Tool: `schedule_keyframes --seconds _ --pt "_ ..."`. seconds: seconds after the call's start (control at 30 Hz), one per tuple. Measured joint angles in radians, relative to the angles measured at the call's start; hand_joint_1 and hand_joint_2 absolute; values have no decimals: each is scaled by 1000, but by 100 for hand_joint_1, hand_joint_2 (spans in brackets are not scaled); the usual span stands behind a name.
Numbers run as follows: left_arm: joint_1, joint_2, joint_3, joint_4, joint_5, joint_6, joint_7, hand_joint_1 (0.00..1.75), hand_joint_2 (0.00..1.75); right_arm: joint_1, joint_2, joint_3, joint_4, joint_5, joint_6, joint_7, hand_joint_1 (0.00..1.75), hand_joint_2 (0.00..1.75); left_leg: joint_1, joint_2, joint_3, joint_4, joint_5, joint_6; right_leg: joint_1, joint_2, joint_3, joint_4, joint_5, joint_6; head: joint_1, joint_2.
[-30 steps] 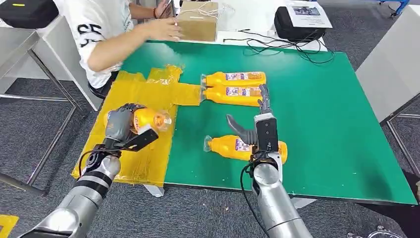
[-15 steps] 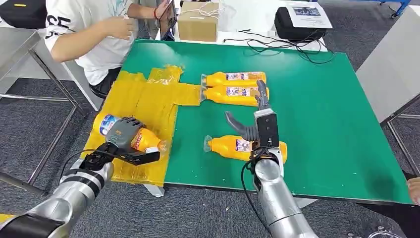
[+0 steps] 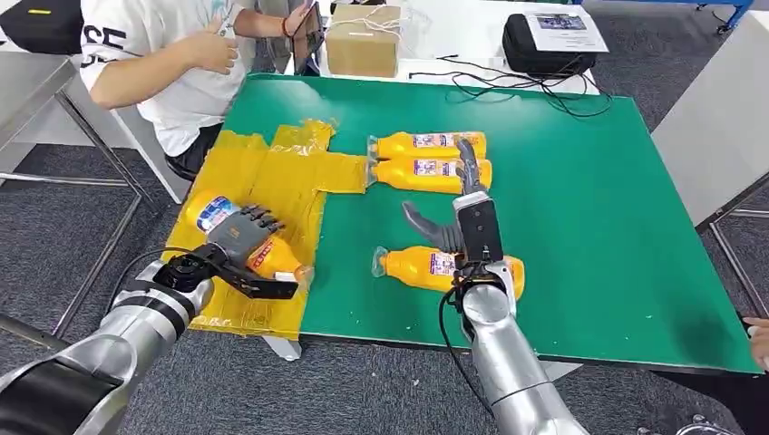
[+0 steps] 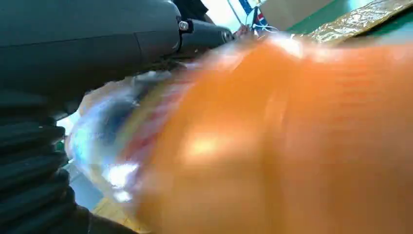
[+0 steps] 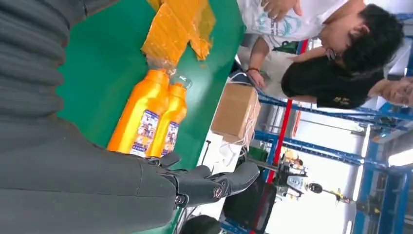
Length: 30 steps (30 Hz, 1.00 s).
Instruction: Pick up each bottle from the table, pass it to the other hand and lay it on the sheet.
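Left hand [image 3: 243,237] lower now, fingers opened, bottle [image 3: 238,237] released on sheet [image 3: 272,181]; right hand [image 3: 458,222] spread, empty.

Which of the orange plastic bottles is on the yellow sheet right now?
The orange bottle just released by the left hand, on the yellow sheet. The other three orange bottles lie on the bare green table.

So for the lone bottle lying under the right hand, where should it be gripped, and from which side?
Probably around the wide labelled body, from above. The lone bottle lies flat on the green table, its clear cap toward the yellow sheet, apart from the pair behind. The right hand hovers open over it.
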Motion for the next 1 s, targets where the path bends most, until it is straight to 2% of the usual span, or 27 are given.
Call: schedule_keyframes --seconds 0.4,0.57,0.7,0.87,0.9,1.0 --pt "-1 0 -19 0 19 11 -29 0 175 -6 0 2 14 4 13 1 0 175 0 0 0 0 0 0 0 0 0 0 0 0 0 0" --pt "8 0 -16 2 121 28 -103 0 175 -10 0 6 32 19 23 7 0 175 0 0 0 0 0 0 0 0 0 0 0 0 0 0" --pt "43 -3 33 -7 278 36 -197 0 175 -11 0 6 40 31 22 18 0 175 0 0 0 0 0 0 0 0 0 0 0 0 0 0" --pt "69 -5 77 -19 317 42 -224 0 175 -11 0 6 48 39 21 19 0 175 0 0 -1 0 0 0 0 0 0 0 0 0 0 0" --pt "75 -6 89 -23 343 40 -243 0 175 -11 -1 6 49 44 20 21 0 0 0 0 -1 0 0 0 0 0 0 0 0 0 0 0" --pt "139 -9 167 -74 607 -13 -365 0 175 -11 -5 13 54 102 -13 53 0 0 0 1 0 0 0 0 0 1 -1 0 0 0 0 0"
